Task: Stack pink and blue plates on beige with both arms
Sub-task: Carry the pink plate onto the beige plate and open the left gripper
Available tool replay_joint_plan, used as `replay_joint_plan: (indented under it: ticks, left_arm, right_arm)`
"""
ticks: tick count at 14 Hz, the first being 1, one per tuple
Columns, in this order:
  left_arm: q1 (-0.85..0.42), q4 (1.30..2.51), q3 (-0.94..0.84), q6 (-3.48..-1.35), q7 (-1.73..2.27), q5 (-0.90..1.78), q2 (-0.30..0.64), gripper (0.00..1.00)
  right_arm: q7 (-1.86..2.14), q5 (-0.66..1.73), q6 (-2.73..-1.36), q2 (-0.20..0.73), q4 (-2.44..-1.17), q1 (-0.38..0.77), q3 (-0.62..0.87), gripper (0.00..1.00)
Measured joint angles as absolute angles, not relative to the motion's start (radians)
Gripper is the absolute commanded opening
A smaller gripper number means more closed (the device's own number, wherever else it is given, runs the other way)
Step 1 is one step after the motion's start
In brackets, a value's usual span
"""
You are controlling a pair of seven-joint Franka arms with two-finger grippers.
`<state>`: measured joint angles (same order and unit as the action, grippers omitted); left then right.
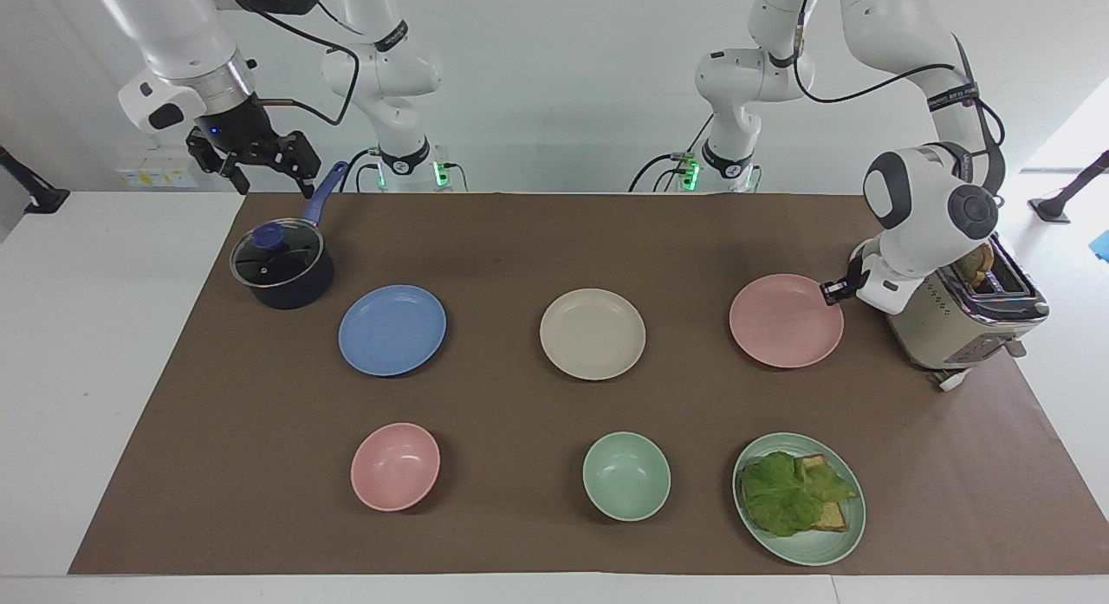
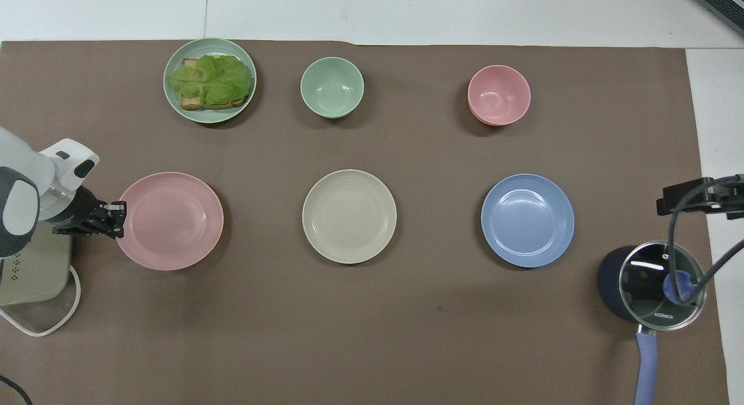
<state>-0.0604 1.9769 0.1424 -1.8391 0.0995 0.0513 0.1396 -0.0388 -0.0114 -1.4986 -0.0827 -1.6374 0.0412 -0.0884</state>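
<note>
The pink plate (image 1: 784,321) (image 2: 171,221) hangs just off the brown mat at the left arm's end of the table, roughly level. My left gripper (image 1: 833,290) (image 2: 119,210) is shut on the plate's rim, on the edge next to the toaster. Flat on the mat at the middle of the table lies the beige plate (image 1: 593,334) (image 2: 349,216). The blue plate (image 1: 392,329) (image 2: 527,220) lies beside it toward the right arm's end. Up in the air near the pot, my right gripper (image 1: 273,184) waits open and holds nothing.
A dark pot with a glass lid (image 1: 282,266) stands beside the blue plate. A toaster (image 1: 962,322) stands close to my left gripper. Farther from the robots sit a pink bowl (image 1: 395,466), a green bowl (image 1: 625,476) and a green plate (image 1: 810,554) with toast and lettuce.
</note>
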Motion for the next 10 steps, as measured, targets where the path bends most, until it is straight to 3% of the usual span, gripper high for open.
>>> replay_joint_plan:
  ticks: [4,10]
  left_arm:
    - [-0.062,1.881,0.131,-1.741,0.099,0.172,0.136,0.0]
    - [-0.147,1.88,0.11,-1.784,0.099,0.35,0.133,0.0]
  right_arm:
    - [-0.039,-0.011,-1.499,-0.083,-1.637,0.041,-0.088,1.0]
    - [-0.039,-0.011,-1.499,-0.083,-1.638,0.039,-0.089,1.0]
